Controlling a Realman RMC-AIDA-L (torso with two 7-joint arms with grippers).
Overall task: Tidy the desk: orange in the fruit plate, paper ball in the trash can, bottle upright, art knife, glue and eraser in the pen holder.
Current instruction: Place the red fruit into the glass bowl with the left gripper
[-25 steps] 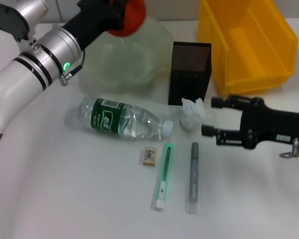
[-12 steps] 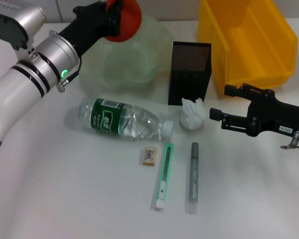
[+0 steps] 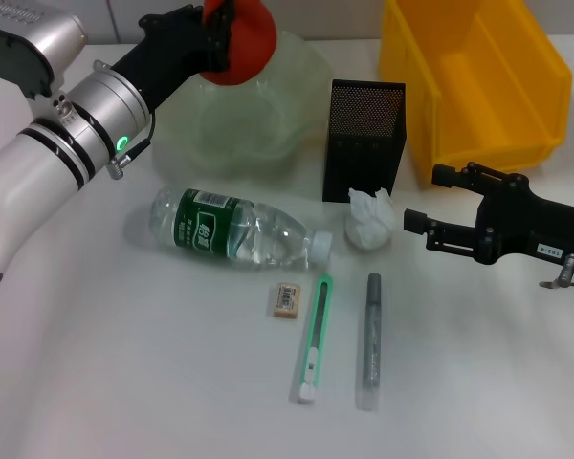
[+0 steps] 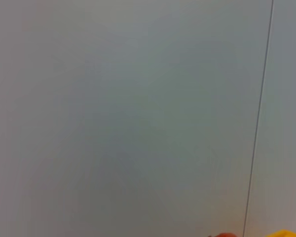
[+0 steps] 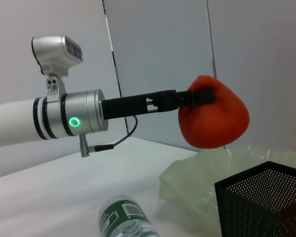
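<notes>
Red-orange, round, knob-topped orange (image 3: 249, 40)

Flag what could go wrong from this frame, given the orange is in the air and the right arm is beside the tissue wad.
1. The left claw holds the orange high above the fruit plate, near its rim; released here, it may bounce or roll out.
2. The right claw is open beside the paper ball, which sits against the pen holder; closing in could nudge the holder or push the ball away.
</notes>
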